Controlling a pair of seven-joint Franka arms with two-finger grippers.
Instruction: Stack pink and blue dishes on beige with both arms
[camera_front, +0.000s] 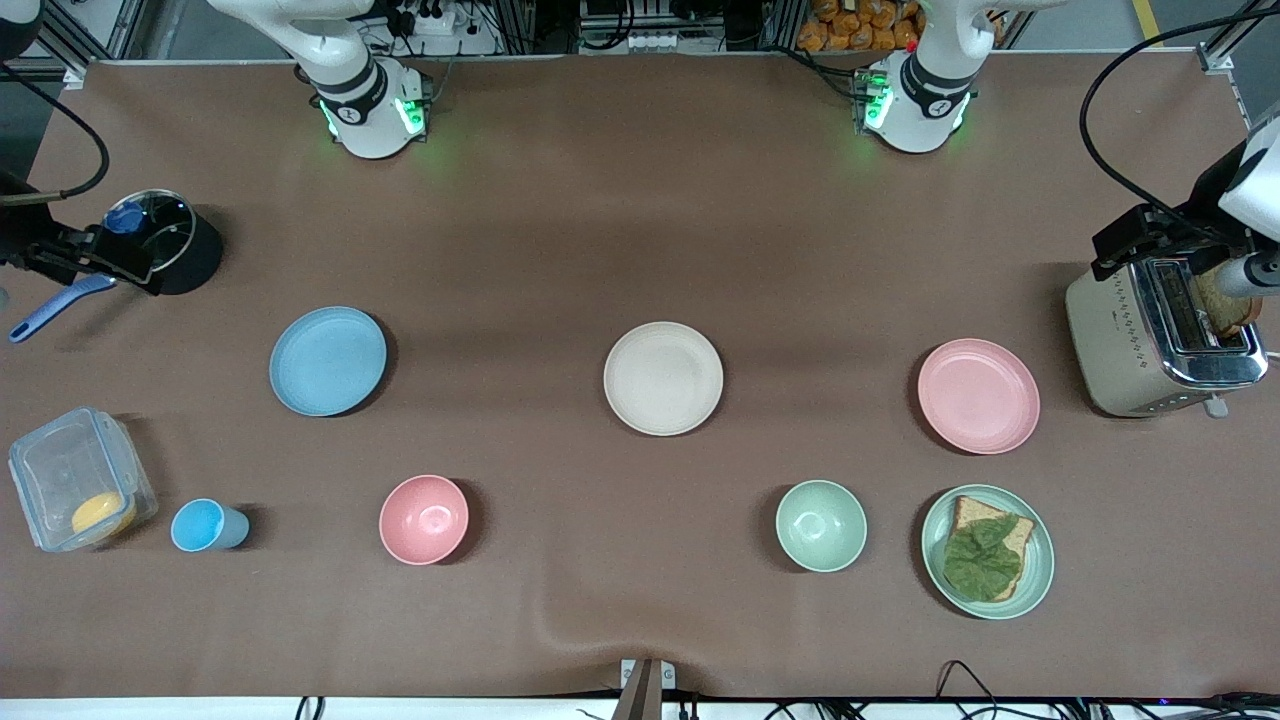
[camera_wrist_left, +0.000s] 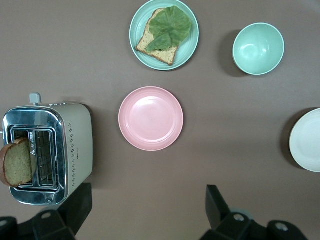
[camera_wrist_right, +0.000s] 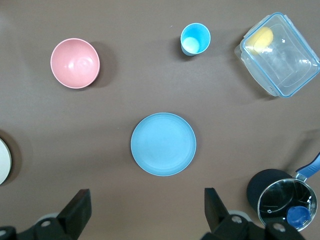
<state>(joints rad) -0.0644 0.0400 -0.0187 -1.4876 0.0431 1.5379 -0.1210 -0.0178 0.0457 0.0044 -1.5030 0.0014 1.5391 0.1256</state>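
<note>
The beige plate (camera_front: 663, 378) lies mid-table, and its edge also shows in the left wrist view (camera_wrist_left: 307, 140). Toward the left arm's end lies the pink plate (camera_front: 978, 396), which sits mid-frame in the left wrist view (camera_wrist_left: 151, 118). The blue plate (camera_front: 328, 361) lies toward the right arm's end and sits mid-frame in the right wrist view (camera_wrist_right: 163, 144). My left gripper (camera_wrist_left: 148, 197) hangs open high over bare table beside the pink plate. High over bare table beside the blue plate, my right gripper (camera_wrist_right: 146, 200) is open too. Both hands show in the front view.
A toaster (camera_front: 1160, 335) with a slice of toast stands beside the pink plate. Nearer the camera are a green plate with bread and lettuce (camera_front: 988, 551), a green bowl (camera_front: 821, 525), a pink bowl (camera_front: 424, 519), a blue cup (camera_front: 205, 525) and a clear container (camera_front: 80, 480). A black pot (camera_front: 175, 245) stands at the right arm's end.
</note>
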